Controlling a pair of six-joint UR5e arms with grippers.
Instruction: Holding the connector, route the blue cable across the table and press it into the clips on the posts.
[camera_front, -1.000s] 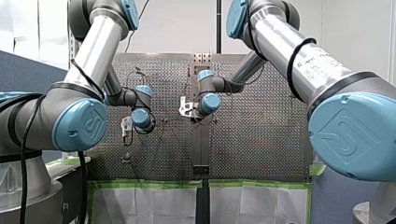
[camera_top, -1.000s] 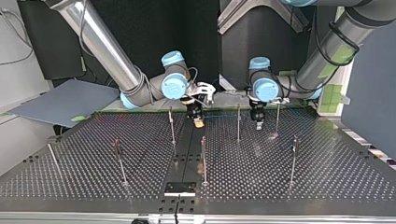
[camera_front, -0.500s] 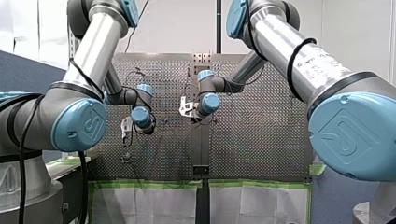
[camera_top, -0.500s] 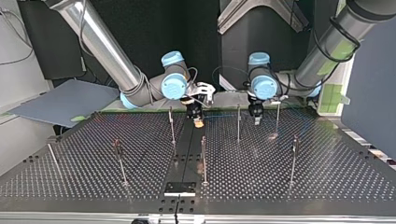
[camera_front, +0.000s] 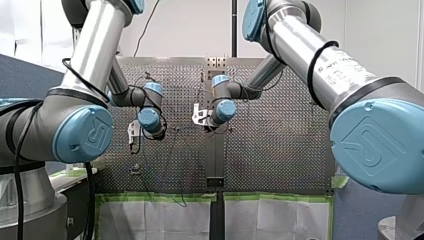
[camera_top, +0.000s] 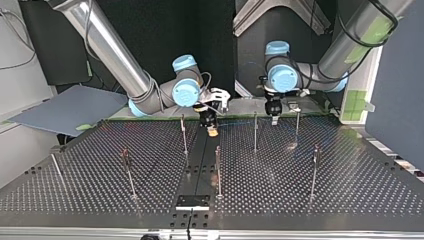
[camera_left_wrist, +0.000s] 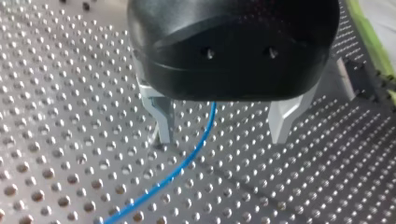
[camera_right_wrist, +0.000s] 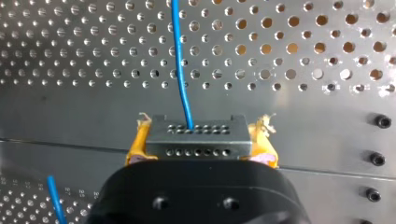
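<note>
Top view: perforated upright panel with posts (camera_top: 218, 172), black panels (camera_top: 165, 30) behind. Left pincer (camera_left_wrist: 222, 140) spread astride the blue cable (camera_left_wrist: 177, 170); right pincer (camera_right_wrist: 200, 133) clamps the connector (camera_right_wrist: 196, 144)

The front view looks from behind and above, between my left arm (camera_front: 95, 60) and my right arm (camera_front: 310, 55), forward at the upright perforated panel (camera_front: 280, 150). The top view stands opposite, high above the same panel, facing both arms. The left wrist view looks along my left gripper (camera_left_wrist: 222, 140), very near the panel. The right wrist view looks equally near along my right gripper (camera_right_wrist: 201, 135) at the connector (camera_right_wrist: 196, 142); both wrist views share the blue cable (camera_left_wrist: 184, 164)
</note>
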